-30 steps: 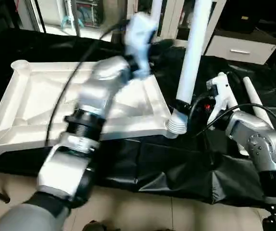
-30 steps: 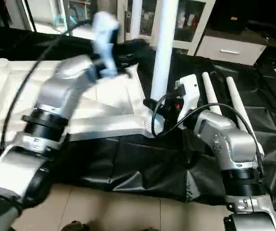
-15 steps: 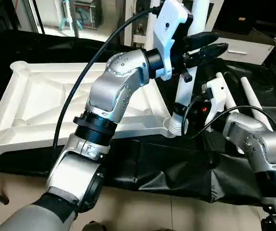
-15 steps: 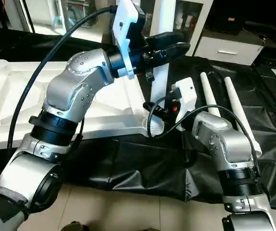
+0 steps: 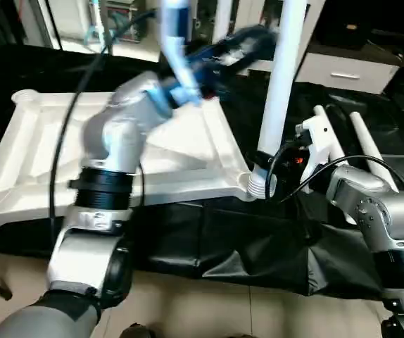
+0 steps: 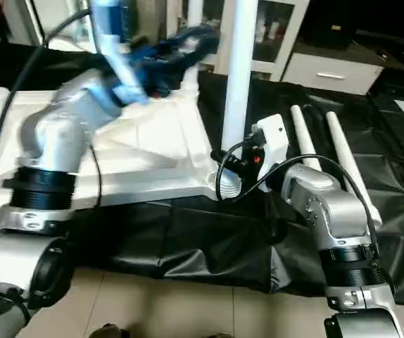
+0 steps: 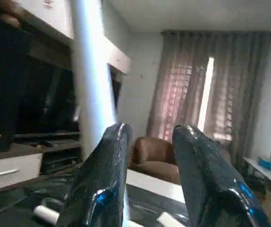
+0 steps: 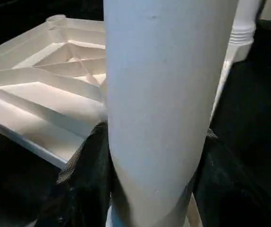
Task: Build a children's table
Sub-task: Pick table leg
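Note:
The white tabletop point(image 5: 61, 141) lies underside up on the black-draped table, ribs showing. One white leg point(image 5: 281, 77) stands upright in the near right corner socket point(image 5: 256, 184). My right gripper point(image 8: 152, 189) is shut on this leg just above the socket, a black finger on each side. My left gripper point(image 5: 262, 39) hangs in the air left of the leg's upper part, blurred with motion. It is open with nothing between its fingers point(image 7: 102, 179); the leg point(image 7: 90, 71) passes beyond them. Another leg point(image 8: 241, 28) stands at the far right corner.
Two loose white legs point(image 6: 304, 137) point(image 6: 346, 162) lie side by side on the black cloth right of my right arm. The cloth's front edge hangs over a tiled floor point(image 5: 209, 303). A white cabinet point(image 5: 346, 70) stands behind the table.
My left gripper has swung left, away from the upright leg it was beside half a second ago. My right gripper keeps its hold at the leg's base.

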Motion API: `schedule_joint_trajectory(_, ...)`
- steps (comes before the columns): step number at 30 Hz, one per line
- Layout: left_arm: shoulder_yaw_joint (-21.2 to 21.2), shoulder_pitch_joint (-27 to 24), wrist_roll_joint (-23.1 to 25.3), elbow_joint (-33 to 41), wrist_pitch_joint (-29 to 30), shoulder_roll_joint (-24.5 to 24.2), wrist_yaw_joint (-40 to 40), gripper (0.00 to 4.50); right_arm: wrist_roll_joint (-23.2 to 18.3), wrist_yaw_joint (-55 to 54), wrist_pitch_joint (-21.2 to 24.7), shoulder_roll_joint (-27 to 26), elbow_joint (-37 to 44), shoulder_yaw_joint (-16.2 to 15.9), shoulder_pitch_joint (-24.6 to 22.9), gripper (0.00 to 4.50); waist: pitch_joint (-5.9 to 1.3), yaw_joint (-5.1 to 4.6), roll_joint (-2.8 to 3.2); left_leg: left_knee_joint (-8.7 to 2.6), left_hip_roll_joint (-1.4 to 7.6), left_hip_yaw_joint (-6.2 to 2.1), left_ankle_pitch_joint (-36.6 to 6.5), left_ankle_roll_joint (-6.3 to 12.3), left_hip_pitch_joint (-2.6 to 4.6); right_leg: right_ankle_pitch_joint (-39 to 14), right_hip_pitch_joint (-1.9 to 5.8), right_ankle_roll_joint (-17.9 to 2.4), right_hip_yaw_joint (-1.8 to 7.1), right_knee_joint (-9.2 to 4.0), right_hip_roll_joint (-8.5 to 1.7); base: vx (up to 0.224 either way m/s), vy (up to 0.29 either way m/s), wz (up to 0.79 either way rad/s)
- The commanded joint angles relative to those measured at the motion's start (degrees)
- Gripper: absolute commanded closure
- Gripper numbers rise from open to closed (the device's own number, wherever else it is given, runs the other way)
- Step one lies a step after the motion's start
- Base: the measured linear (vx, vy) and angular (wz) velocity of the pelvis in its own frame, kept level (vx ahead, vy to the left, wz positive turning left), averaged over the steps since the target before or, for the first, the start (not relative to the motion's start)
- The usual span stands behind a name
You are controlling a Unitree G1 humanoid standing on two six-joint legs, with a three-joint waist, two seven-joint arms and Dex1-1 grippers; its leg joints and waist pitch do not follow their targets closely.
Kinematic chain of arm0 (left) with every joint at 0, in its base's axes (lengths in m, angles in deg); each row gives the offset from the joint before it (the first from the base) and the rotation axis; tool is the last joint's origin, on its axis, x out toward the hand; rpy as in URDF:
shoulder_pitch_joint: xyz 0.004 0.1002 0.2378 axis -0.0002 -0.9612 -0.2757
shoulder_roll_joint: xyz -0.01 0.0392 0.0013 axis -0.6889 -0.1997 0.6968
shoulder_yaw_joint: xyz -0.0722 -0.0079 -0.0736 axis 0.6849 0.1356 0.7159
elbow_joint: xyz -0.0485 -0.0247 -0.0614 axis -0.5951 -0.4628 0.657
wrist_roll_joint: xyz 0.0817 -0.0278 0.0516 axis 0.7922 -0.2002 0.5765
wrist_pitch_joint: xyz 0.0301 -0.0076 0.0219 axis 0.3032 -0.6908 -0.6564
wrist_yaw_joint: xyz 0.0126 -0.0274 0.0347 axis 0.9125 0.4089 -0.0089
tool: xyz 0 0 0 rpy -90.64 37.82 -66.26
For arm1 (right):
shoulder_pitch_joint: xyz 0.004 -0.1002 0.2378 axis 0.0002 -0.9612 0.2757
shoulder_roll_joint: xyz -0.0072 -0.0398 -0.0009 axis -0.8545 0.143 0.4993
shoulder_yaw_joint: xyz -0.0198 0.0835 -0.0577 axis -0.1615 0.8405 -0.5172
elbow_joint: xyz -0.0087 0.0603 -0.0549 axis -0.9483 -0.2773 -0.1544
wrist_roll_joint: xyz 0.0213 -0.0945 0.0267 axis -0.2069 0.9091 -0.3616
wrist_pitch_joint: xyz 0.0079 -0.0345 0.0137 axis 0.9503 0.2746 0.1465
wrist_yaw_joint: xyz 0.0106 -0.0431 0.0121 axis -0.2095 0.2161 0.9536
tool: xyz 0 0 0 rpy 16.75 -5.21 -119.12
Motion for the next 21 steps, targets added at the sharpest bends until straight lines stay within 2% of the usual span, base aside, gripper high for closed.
schedule_joint_trajectory(1, -2.4, 1.7, 3.7, -3.9, -0.3, 1.2, 2.4, 2.77, 0.4, 0.6, -0.8, 0.1, 0.5, 0.1, 0.6, 2.66, -4.73, -0.21, 0.06, -3.36, 0.35, 0.29, -8.3, 1.79, 1.63, -3.8, 3.13, -13.7, 1.25, -3.24, -1.27, 0.0, 0.0, 0.0)
schedule_joint_trajectory(4, -4.1, 2.6, 4.9, -6.2, -1.0, 2.6, 3.6, 2.77, 0.7, 0.9, -0.8, -0.5, 0.6, -0.4, 0.8, 2.66, -4.86, 0.13, -0.1, -3.42, 0.37, 0.16, -8.6, 0.94, 1.59, -5.1, 3.29, -12.6, 1.29, -3.32, -1.67, 0.0, 0.0, 0.0)
schedule_joint_trajectory(8, -5.3, 4.5, 5.2, -9.3, -1.6, 5.6, 5.6, 2.77, 0.8, 0.8, -0.8, -1.0, 0.6, -0.8, 1.1, 2.66, -5.04, 0.32, -0.19, -3.27, 0.27, 0.11, -7.1, 1.18, 1.28, -2.1, 3.52, -13.3, 1.27, -3.04, -1.79, 0.0, 0.0, 0.0)
schedule_joint_trajectory(10, -4.9, 5.5, 2.8, -9.0, 0.0, 8.1, 4.5, 2.77, 0.8, 0.7, -1.0, -1.2, 0.7, -0.9, 1.0, 2.66, -5.07, 0.35, -0.24, -3.13, 0.18, 0.14, -6.4, 1.8, 1.12, -1.0, 3.67, -13.9, 1.27, -2.95, -1.82, 0.0, 0.0, 0.0)
schedule_joint_trajectory(11, -4.2, 5.8, 1.2, -8.2, 1.1, 9.1, 3.8, 2.77, 0.8, 0.7, -0.9, -1.3, 0.8, -0.8, 1.0, 2.66, -5.02, 0.35, 0.03, -3.16, 0.17, 0.1, -6.4, 1.83, 1.1, -0.9, 3.68, -14.0, 1.26, -2.89, -1.84, 0.0, 0.0, 0.0)
schedule_joint_trajectory(12, -3.7, 5.9, -0.3, -7.3, 2.3, 9.9, 3.2, 2.77, 0.9, 0.7, -0.9, -1.3, 0.9, -0.7, 0.8, 2.66, -5.03, 0.28, -0.08, -3.1, 0.16, 0.16, -6.6, 1.91, 1.16, -0.7, 3.65, -14.5, 1.26, -2.93, -1.8, 0.0, 0.0, 0.0)
schedule_joint_trajectory(15, -3.5, 5.4, -5.9, -2.4, 6.2, 11.4, -0.4, 2.77, 1.4, 0.9, -1.0, -1.2, 0.9, -0.4, 0.2, 2.66, -4.92, 0.25, -0.03, -3.14, 0.38, 0.18, -7.4, 1.99, 1.24, -1.3, 3.52, -15.8, 1.21, -2.92, -1.82, 0.0, 0.0, 0.0)
schedule_joint_trajectory(16, -3.5, 5.4, -5.9, -2.3, 6.3, 11.4, -0.4, 2.77, 1.4, 0.9, -1.0, -1.2, 0.9, -0.4, 0.2, 2.66, -4.92, 0.27, -0.04, -3.12, 0.39, 0.18, -7.6, 2.03, 1.25, -1.3, 3.53, -16.0, 1.19, -2.93, -1.8, 0.0, 0.0, 0.0)
schedule_joint_trajectory(17, -3.8, 5.2, -6.4, -1.6, 6.9, 11.7, -0.9, 2.77, 1.4, 0.9, -1.0, -1.2, 0.9, -0.3, 0.2, 2.66, -4.92, 0.21, -0.2, -3.1, 0.34, 0.23, -7.6, 2.22, 1.22, -1.3, 3.52, -15.9, 1.19, -2.97, -1.71, 0.0, 0.0, 0.0)
schedule_joint_trajectory(18, -4.5, 5.0, -6.4, -1.0, 7.4, 12.0, -1.2, 2.77, 1.5, 0.9, -1.0, -1.2, 0.8, -0.3, 0.2, 2.66, -4.78, 0.19, -0.12, -3.19, 0.37, 0.21, -8.3, 2.38, 1.25, -2.4, 3.47, -15.6, 1.17, -3.14, -1.69, 0.0, 0.0, 0.0)
schedule_joint_trajectory(21, -5.4, 4.9, -4.9, -1.4, 7.1, 12.3, -1.0, 2.77, 1.6, 0.9, -1.1, -1.2, 0.6, -0.4, 0.3, 2.66, -4.56, 0.05, -0.11, -3.37, 0.31, 0.17, -10.2, 1.95, 1.3, -6.6, 3.46, -13.8, 1.23, -3.76, -1.65, 0.0, 0.0, 0.0)
